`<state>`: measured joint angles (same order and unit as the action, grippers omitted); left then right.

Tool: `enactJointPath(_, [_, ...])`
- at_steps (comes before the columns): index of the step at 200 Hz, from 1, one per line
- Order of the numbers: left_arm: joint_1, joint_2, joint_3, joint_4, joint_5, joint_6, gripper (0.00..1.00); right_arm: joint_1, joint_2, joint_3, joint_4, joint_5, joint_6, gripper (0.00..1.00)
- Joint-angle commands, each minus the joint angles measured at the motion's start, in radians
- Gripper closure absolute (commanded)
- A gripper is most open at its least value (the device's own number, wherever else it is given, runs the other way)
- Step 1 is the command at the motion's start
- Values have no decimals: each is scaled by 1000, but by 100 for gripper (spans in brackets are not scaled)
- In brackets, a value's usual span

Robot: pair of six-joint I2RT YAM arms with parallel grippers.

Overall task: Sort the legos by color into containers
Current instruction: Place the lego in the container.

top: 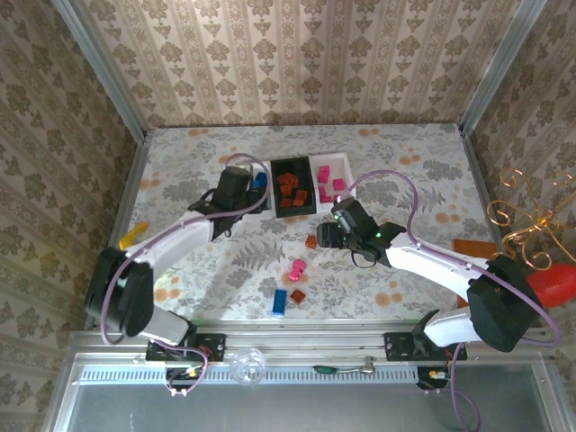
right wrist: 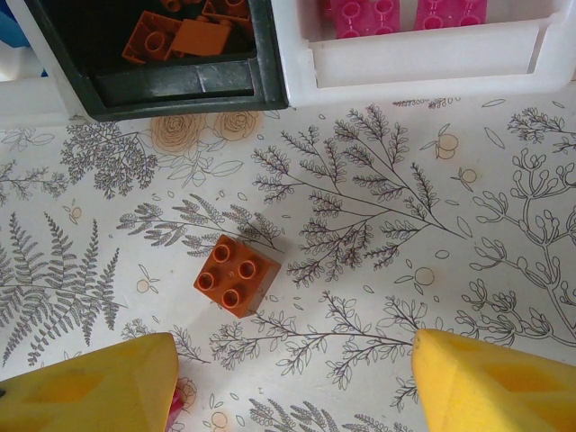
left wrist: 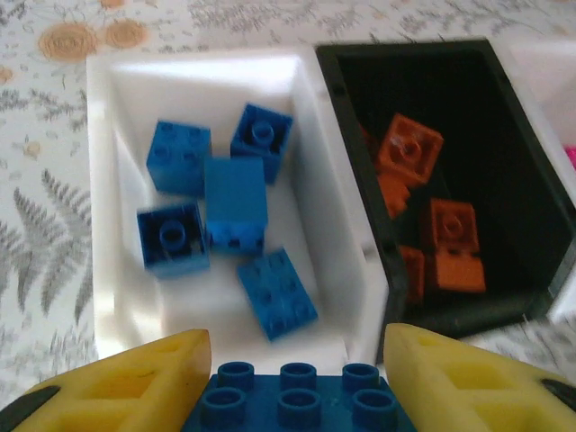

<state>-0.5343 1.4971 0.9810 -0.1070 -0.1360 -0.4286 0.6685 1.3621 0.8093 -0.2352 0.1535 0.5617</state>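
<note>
Left gripper, mine: clenched on 1 dark-blue studded plastic brick, bottom edge, below white rectangular tray holding 5 blue bricks. Right gripper: released; 1 orange-brown 4-stud brick, frame centre.

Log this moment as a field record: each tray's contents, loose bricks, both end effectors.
left white tray: five blue bricks
black tray: orange bricks
right white tray: pink bricks
left end effector: shut on held blue brick, at the left white tray's near edge
right end effector: open, above loose orange brick on the table
also loose: pink brick, blue brick
</note>
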Motion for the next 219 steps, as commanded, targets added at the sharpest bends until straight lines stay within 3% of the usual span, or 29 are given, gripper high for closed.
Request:
enactJointPath(1, [47,125,91,26,36,39,49,6,-22,-19,-27,34,18,29])
enactJointPath(56, [113,327,293,-18,55,51,46,7,-95,-59,-49,34,30,29])
enactJointPath(80, [120,330,317,-25,72,41,24,9,-119,-74,-54,34,36,29])
enactJointPath(102, [112,286,304,-22,84,36,15,11,-130,-81,-54,31,40,28])
enactJointPath(154, [83,12,110,54,135,-20,0,20,-111,-80,-37,3,34,28])
enactJointPath(188, [20,-221,-86,103,159,-79,0,34,-66,-75,-14,-32,24,28])
enactJointPath(219, [-42,-409,-250,64,116,-102,0,67,-3,-54,-10,-52,9,29])
